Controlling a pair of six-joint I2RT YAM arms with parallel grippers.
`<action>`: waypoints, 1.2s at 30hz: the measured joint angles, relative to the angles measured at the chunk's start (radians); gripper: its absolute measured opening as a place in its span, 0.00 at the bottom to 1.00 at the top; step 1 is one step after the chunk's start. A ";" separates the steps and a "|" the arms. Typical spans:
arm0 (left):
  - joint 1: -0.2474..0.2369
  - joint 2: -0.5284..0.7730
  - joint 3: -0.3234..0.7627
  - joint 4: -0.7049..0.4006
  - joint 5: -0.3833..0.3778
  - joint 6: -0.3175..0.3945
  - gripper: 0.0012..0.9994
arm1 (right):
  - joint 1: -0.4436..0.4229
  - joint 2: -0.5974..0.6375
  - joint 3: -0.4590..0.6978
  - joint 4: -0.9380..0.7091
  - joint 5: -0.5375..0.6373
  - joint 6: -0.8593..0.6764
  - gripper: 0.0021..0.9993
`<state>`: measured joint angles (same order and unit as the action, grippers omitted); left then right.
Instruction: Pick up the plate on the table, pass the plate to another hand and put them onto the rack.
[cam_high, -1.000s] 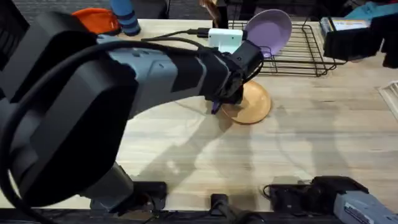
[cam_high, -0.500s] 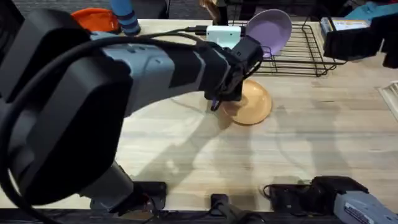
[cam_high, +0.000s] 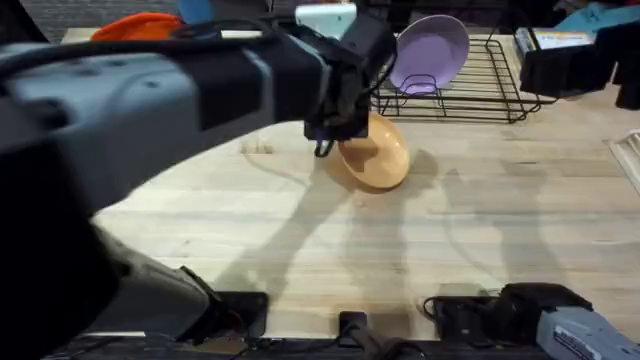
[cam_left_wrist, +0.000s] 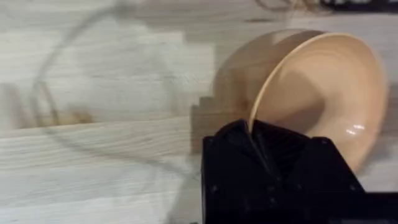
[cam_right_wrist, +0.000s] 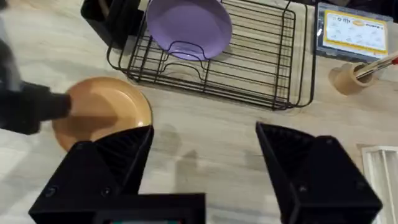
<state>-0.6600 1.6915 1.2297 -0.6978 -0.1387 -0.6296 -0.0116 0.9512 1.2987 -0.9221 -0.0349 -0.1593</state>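
Left arm: large, dark, sweeping from lower left to upper centre of the overhead frame. Left gripper (cam_high: 330, 135): clamped on the rim of the plate (cam_high: 374, 155). Plate: orange-peach, tilted, lifted off the wooden table (cam_high: 480, 230), just right of centre-top, below and in front of the rack (cam_high: 480, 85). Rack: black wire, upper right of centre, with a purple plate (cam_high: 430, 50) standing in its left slots. Right gripper (cam_right_wrist: 202, 155): fingers wide apart, holding nothing, with the rack ahead of it in the right wrist view
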 joint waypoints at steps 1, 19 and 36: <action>0.008 -0.018 0.000 -0.002 0.000 0.009 0.04 | 0.000 0.000 0.000 0.000 0.000 0.000 1.00; 0.221 -0.285 0.000 -0.040 0.193 0.130 0.04 | 0.000 0.000 0.000 0.000 0.000 0.000 1.00; 0.447 -0.286 0.000 -0.012 0.647 0.182 0.04 | 0.000 0.023 0.000 0.001 -0.085 0.196 1.00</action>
<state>-0.2134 1.4055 1.2297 -0.7093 0.5086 -0.4478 -0.0116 0.9745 1.2991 -0.9215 -0.1198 0.0371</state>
